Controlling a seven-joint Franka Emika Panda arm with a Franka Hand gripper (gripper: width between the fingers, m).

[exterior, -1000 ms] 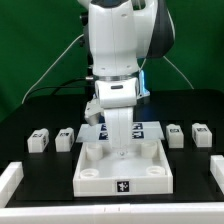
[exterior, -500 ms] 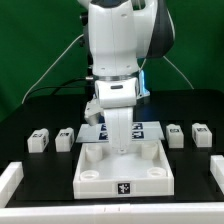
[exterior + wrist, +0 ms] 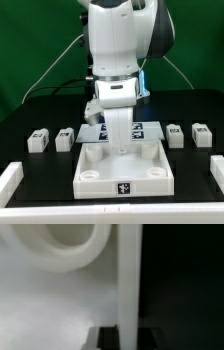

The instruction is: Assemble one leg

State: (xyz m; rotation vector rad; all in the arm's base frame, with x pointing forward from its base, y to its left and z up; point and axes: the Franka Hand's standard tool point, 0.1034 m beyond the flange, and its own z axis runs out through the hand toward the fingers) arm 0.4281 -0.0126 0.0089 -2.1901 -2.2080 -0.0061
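Note:
Four small white legs with tags lie on the black table, two at the exterior view's left [image 3: 38, 141] [image 3: 66, 137] and two at its right [image 3: 175, 133] [image 3: 200, 133]. None is held. The large white tray-like part [image 3: 100, 166] lies in the middle. My gripper [image 3: 122, 148] points straight down at its far rim. In the wrist view my gripper [image 3: 128, 339] straddles the raised rim [image 3: 128, 280], with one dark finger [image 3: 107, 339] on each side, flush against it. A round socket [image 3: 70, 246] shows on the tray's inner face. No leg shows in the wrist view.
The marker board [image 3: 152, 129] lies flat behind the tray, partly hidden by the arm. White border rails sit at the front left [image 3: 10, 180] and front right [image 3: 215, 172]. Cables run behind the arm's base.

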